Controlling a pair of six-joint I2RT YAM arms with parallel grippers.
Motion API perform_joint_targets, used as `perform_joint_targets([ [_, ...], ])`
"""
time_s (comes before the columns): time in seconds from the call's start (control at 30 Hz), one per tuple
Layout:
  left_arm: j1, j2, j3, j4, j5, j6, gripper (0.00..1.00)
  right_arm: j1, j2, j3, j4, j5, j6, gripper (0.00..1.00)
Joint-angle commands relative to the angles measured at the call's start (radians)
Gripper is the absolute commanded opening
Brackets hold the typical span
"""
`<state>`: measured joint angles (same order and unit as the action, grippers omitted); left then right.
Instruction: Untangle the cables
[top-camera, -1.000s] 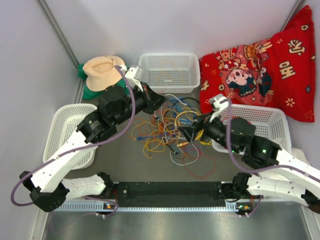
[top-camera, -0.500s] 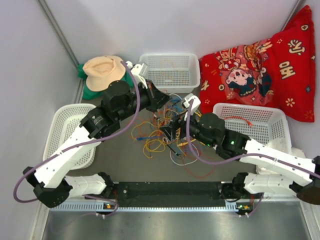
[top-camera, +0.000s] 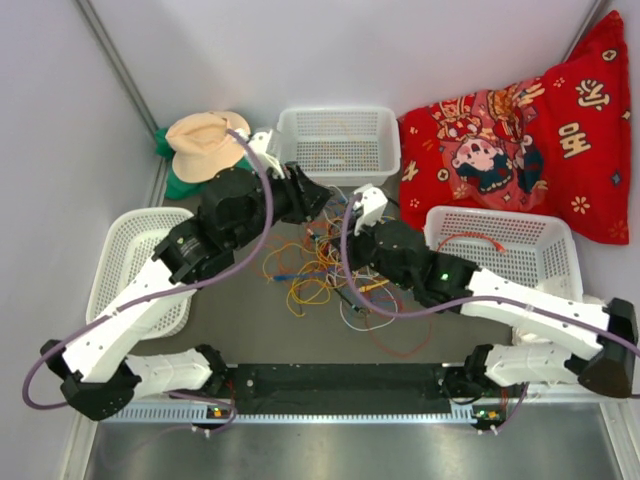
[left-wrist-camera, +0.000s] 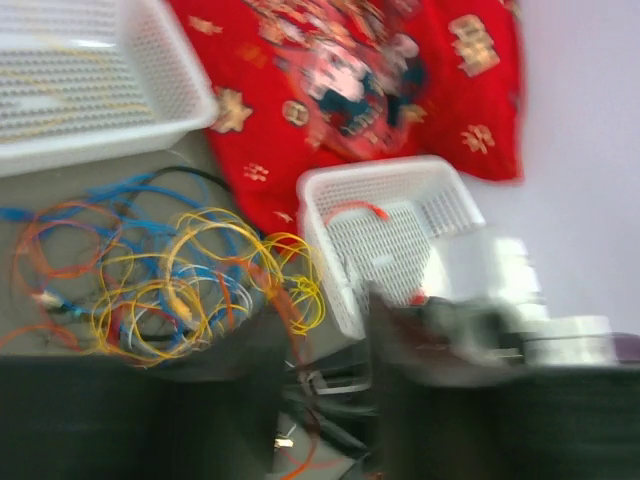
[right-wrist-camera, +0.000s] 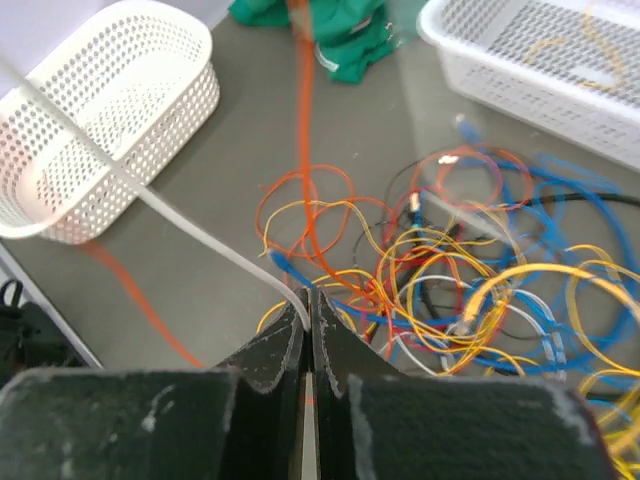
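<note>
The cables (top-camera: 305, 293) lie in a tangle of yellow, orange, blue, red, white and black loops at the table's middle, also seen in the left wrist view (left-wrist-camera: 190, 290) and the right wrist view (right-wrist-camera: 480, 280). My right gripper (top-camera: 340, 258) (right-wrist-camera: 308, 295) is over the tangle's left side, shut on a white cable (right-wrist-camera: 150, 195) that runs taut up and to the left. An orange cable (right-wrist-camera: 303, 150) rises straight past its tips. My left gripper (top-camera: 325, 200) (left-wrist-camera: 325, 330) hangs at the tangle's far edge, blurred, jaws apart, an orange cable (left-wrist-camera: 290, 320) running through the gap.
White baskets stand at the back (top-camera: 338, 140), at the left (top-camera: 130, 265) and at the right (top-camera: 510, 240); the right one holds a red cable (top-camera: 478, 238). A red printed cushion (top-camera: 520, 130) fills the back right. A beige hat (top-camera: 205, 140) on green cloth sits back left.
My right arm moved further left over the tangle and its jaws shut on the white cable. My left gripper's jaws have parted.
</note>
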<state>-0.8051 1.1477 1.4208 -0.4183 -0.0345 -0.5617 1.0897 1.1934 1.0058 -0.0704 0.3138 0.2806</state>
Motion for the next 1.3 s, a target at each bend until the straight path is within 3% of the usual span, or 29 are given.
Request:
perform_joint_targets([
  [0.0, 0.003, -0.108, -0.043, -0.098, -0.387, -0.033, 0.65, -0.007, -0.144, 0.230, -0.263, 0.083, -0.003, 0.00],
  [0.03, 0.001, -0.115, -0.051, -0.117, -0.483, -0.040, 0.96, -0.007, -0.155, 0.281, -0.320, 0.094, -0.014, 0.00],
  [0.07, 0.003, -0.126, -0.062, -0.144, -0.507, -0.041, 0.99, -0.007, -0.153, 0.330, -0.372, 0.102, -0.020, 0.00],
  [0.17, 0.003, -0.138, -0.108, -0.178, -0.573, -0.065, 0.99, -0.008, -0.127, 0.561, -0.566, 0.136, -0.029, 0.00],
  [0.33, 0.003, -0.206, -0.227, -0.145, -0.680, -0.084, 0.99, -0.007, -0.094, 0.727, -0.686, 0.137, -0.029, 0.00],
  [0.43, 0.001, -0.255, -0.307, -0.018, -0.572, -0.034, 0.99, -0.007, -0.078, 0.792, -0.700, 0.122, -0.023, 0.00],
  [0.5, 0.003, -0.293, -0.376, 0.079, -0.425, -0.001, 0.99, -0.007, -0.066, 0.835, -0.701, 0.098, -0.014, 0.00],
  [0.6, 0.001, -0.356, -0.479, 0.313, -0.296, -0.004, 0.99, -0.007, -0.029, 0.901, -0.727, 0.077, 0.000, 0.00],
  [0.67, 0.001, -0.406, -0.578, 0.552, -0.224, 0.015, 0.99, -0.007, -0.017, 0.930, -0.743, 0.071, 0.012, 0.00],
  [0.73, 0.000, -0.414, -0.634, 0.762, -0.081, 0.034, 0.99, -0.007, -0.012, 0.929, -0.747, 0.056, 0.031, 0.00],
  [0.87, -0.023, -0.352, -0.678, 0.927, 0.069, 0.077, 0.99, -0.007, 0.001, 0.948, -0.769, 0.035, 0.066, 0.00],
  [0.97, -0.077, -0.286, -0.662, 0.998, 0.113, 0.153, 0.99, -0.007, 0.026, 0.985, -0.808, 0.011, 0.097, 0.00],
  [1.1, -0.186, -0.191, -0.593, 0.975, 0.107, 0.308, 0.99, -0.005, 0.051, 1.018, -0.850, -0.008, 0.127, 0.00],
  [1.27, -0.241, -0.105, -0.559, 1.007, 0.093, 0.365, 0.99, -0.007, 0.057, 1.013, -0.867, -0.013, 0.138, 0.00],
])
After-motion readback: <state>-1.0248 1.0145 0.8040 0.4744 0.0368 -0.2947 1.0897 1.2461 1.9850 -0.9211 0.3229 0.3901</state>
